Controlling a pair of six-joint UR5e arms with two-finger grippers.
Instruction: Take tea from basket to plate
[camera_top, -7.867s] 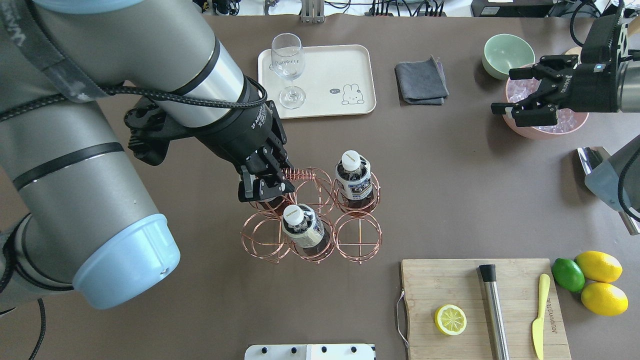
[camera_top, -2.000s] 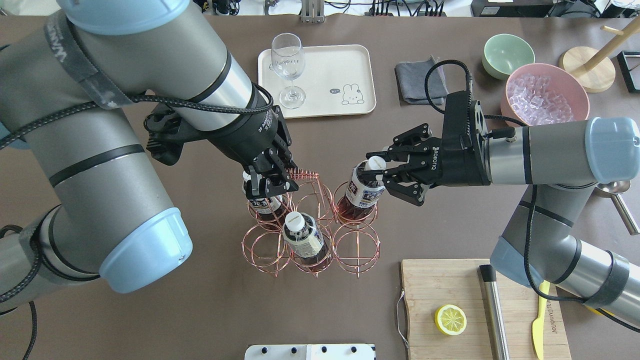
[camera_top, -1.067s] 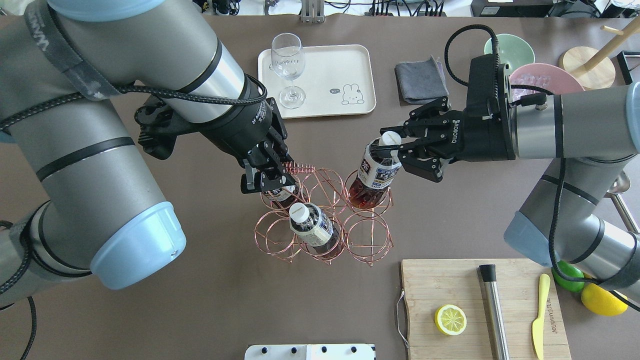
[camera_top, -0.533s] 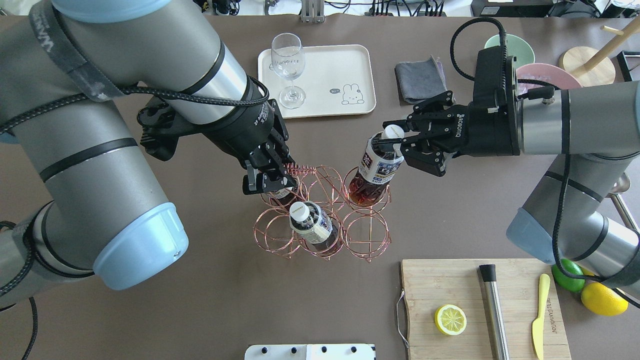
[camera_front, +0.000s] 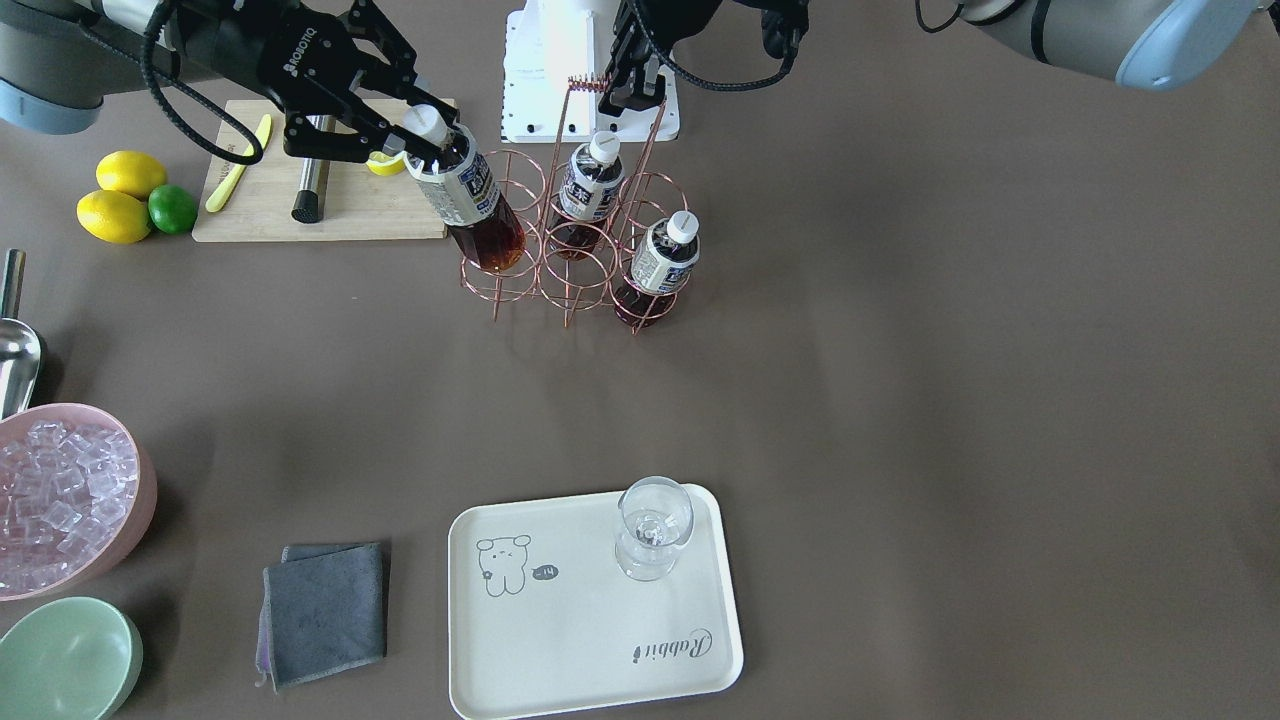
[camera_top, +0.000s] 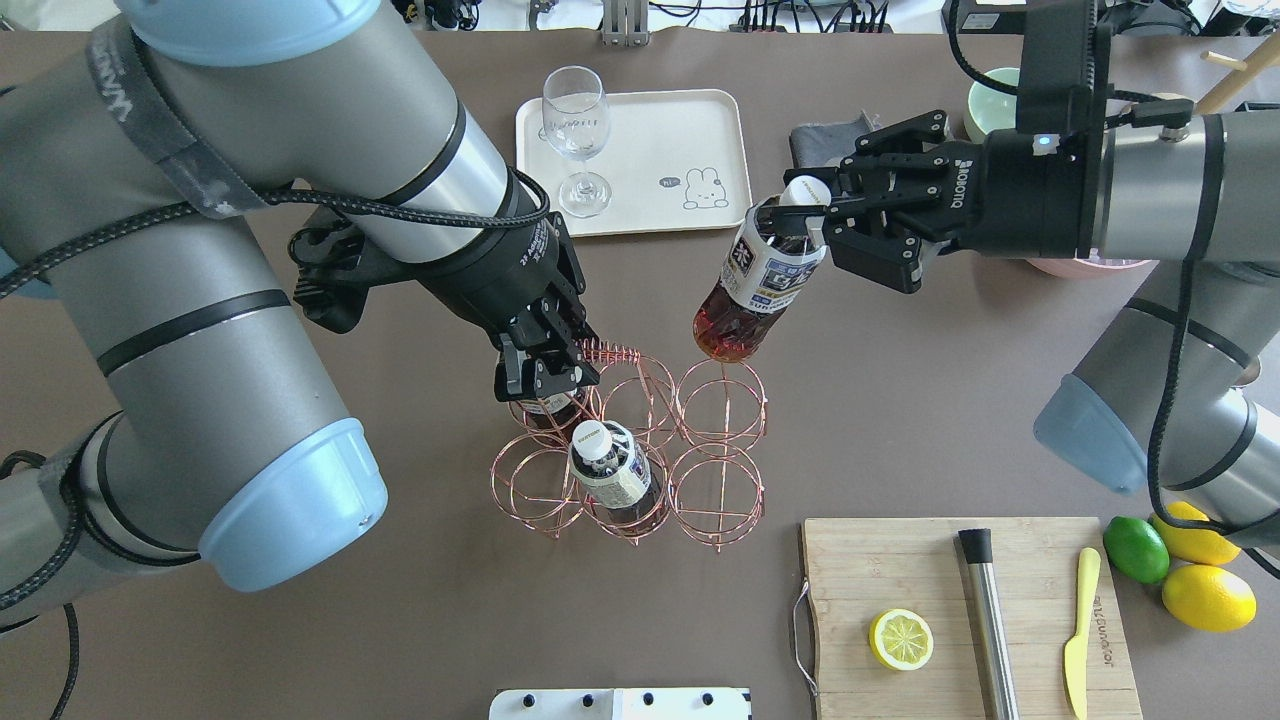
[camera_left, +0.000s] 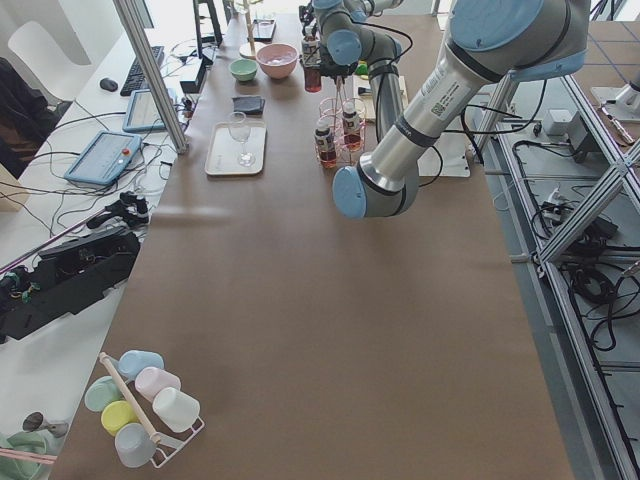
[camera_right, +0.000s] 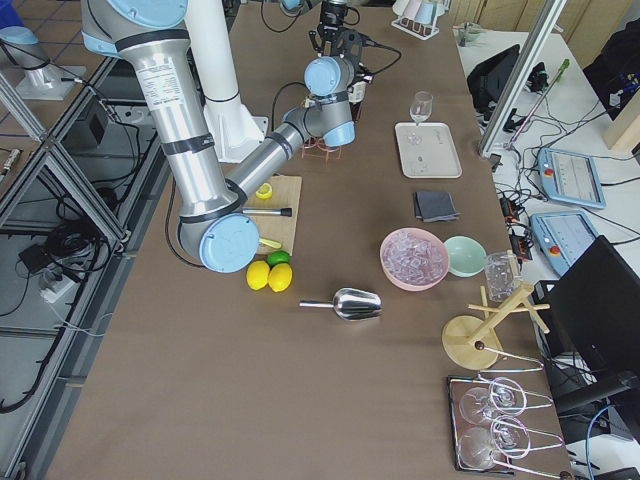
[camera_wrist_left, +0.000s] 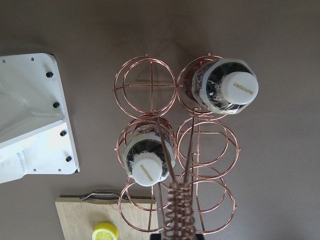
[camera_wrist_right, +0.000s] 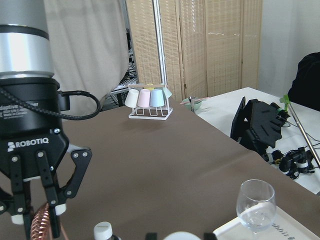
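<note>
1. My right end effector (camera_top: 800, 205) pinches the tea bottle (camera_top: 760, 285) by its neck. The bottle has just come clear of the basket (camera_top: 608, 352) and hangs tilted above the far right ring.
2. My left end effector (camera_top: 545, 378) is pressed onto the basket's handle.
3. I judge the extraction done; next comes the carry to the plate (camera_top: 680, 130), far and left.

Bright, even overhead light, w/ soft, faint shadows under the basket (camera_front: 556, 205) on the matte table (camera_front: 900, 400). White mount (camera_front: 530, 70) blown out, top centre of front view. Left wrist view: handle coil (camera_wrist_left: 177, 220) at btm blurred — too close.
</note>
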